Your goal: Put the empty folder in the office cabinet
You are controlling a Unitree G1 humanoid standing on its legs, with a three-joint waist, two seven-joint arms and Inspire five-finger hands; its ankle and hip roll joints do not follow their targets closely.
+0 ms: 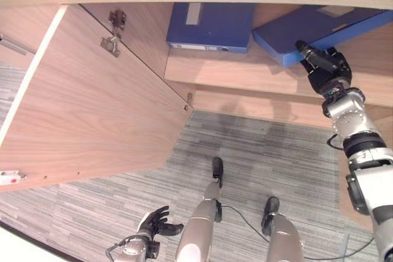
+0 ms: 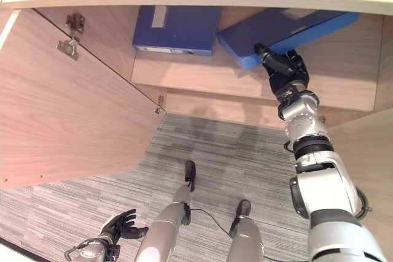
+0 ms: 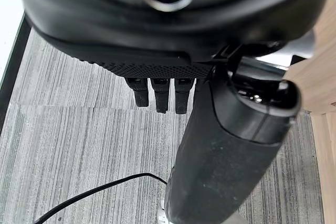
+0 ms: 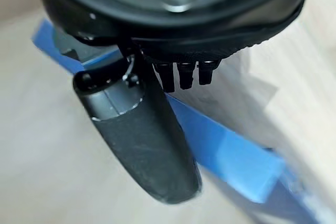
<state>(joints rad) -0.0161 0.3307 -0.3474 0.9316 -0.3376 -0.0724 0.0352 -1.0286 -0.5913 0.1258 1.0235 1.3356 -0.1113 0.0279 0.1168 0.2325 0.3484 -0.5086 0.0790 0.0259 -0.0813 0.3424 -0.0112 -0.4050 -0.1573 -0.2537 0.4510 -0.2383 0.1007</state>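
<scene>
Low by the grey carpet, the left hand (image 1: 155, 220) hung relaxed, holding nothing. Inside the open wooden office cabinet (image 1: 92, 102), on its shelf's right end, lay the flat blue folder (image 1: 307, 29), skewed; the right hand (image 1: 323, 65) touched its front corner. Recommended: push squarely, aligning beside the second blue folder (image 1: 210, 26).

It looks like an office: a wooden cabinet (image 1: 258, 72) with blue folders (image 1: 212, 26) inside stands on grey striped carpet (image 1: 264, 157).
</scene>
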